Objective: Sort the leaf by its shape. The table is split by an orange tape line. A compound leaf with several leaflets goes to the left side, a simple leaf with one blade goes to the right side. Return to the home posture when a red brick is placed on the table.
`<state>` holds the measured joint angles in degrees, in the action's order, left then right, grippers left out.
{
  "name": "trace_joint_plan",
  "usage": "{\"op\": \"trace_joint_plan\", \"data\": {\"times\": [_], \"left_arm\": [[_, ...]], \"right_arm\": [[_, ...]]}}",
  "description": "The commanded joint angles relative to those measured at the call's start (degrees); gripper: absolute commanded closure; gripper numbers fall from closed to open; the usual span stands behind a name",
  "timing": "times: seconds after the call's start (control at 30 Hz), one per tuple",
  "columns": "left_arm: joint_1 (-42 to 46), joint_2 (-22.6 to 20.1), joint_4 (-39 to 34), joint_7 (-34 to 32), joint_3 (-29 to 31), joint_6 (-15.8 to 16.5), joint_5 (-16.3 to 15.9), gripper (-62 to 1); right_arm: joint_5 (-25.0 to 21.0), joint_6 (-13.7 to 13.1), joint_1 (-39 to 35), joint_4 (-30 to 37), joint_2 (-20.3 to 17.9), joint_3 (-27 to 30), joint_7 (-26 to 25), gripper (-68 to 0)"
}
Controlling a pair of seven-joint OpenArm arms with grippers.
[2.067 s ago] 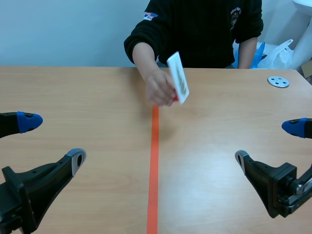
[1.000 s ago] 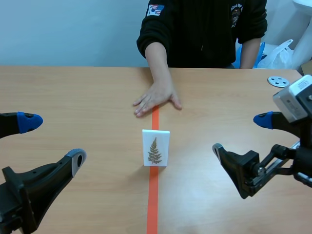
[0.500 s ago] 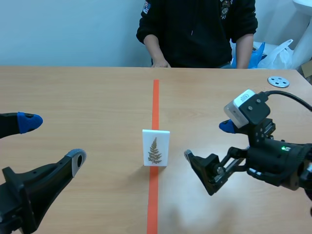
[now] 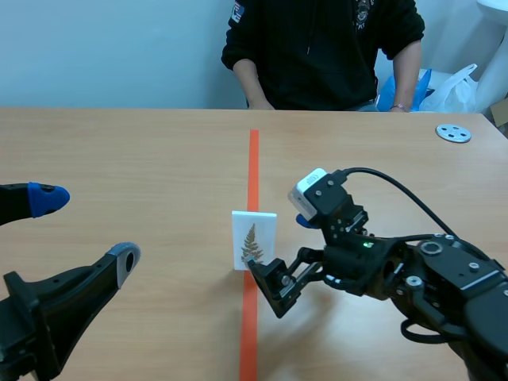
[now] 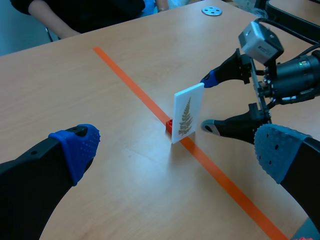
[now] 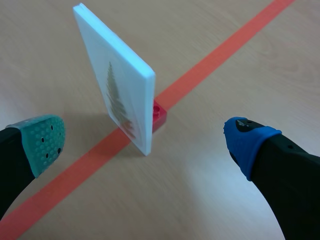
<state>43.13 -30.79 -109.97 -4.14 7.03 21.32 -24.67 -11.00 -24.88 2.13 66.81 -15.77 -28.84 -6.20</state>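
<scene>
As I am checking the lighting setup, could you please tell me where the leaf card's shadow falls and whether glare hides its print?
Scene view: the leaf card throws only a faint, soft shadow on the table beside its base; no glare on the print. Left wrist view: same soft shadow, print unobscured. Right wrist view: the shadow lies toward the teal pad; no glare.

Leaf card point(image 5: 188, 113) upright on tape point(image 5: 125, 78)
</scene>
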Motion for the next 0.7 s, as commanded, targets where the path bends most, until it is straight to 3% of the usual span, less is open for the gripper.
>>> {"op": "trace_joint_plan", "data": {"times": [0.0,0.27,0.5,0.67], "left_arm": [[-0.15,0.28,-0.44,-0.76,-0.04,0.31,-0.37,-62.3],[-0.15,0.28,-0.44,-0.74,-0.04,0.31,-0.37,-62.3],[-0.15,0.28,-0.44,-0.74,-0.04,0.31,-0.37,-62.3],[-0.15,0.28,-0.44,-0.74,-0.04,0.31,-0.37,-62.3]], "right_arm": [[0.35,-0.24,2.03,0.17,0.92,-0.79,-1.22,-67.9],[4.44,0.26,6.29,-7.06,5.44,-4.02,-1.92,-67.1],[5.29,1.51,6.12,-7.3,5.6,-4.28,-1.86,-37.5],[5.29,1.51,6.12,-7.3,5.62,-4.28,-1.7,-28.4]]}}
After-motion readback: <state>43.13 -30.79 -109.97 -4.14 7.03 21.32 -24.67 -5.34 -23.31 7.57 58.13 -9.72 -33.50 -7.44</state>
